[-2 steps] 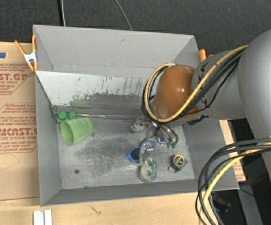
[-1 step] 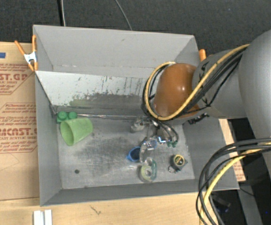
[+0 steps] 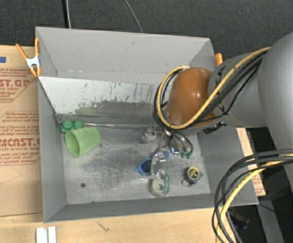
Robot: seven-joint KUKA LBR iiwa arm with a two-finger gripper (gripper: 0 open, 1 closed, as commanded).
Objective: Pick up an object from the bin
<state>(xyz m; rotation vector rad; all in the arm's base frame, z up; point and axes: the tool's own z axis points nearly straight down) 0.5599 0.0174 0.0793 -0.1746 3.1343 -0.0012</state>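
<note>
My gripper [image 3: 161, 155] hangs low over the right half of the bin floor, below the arm's orange cover. Just under it at its left lies a small blue thing [image 3: 145, 167], partly hidden by the gripper. A pale, ring-shaped roll [image 3: 159, 187] lies a little nearer the front wall. To the right of that sits a small round black and yellow thing [image 3: 192, 174]. A small dark green piece [image 3: 187, 154] lies close beside the gripper on its right. Nothing is seen held.
A light green cup [image 3: 81, 140] lies on its side at the bin's left, with a small darker green knob [image 3: 71, 126] behind it against the back wall. Bare floor stretches between the cup and the gripper. The arm and its cables cover the bin's right rear corner.
</note>
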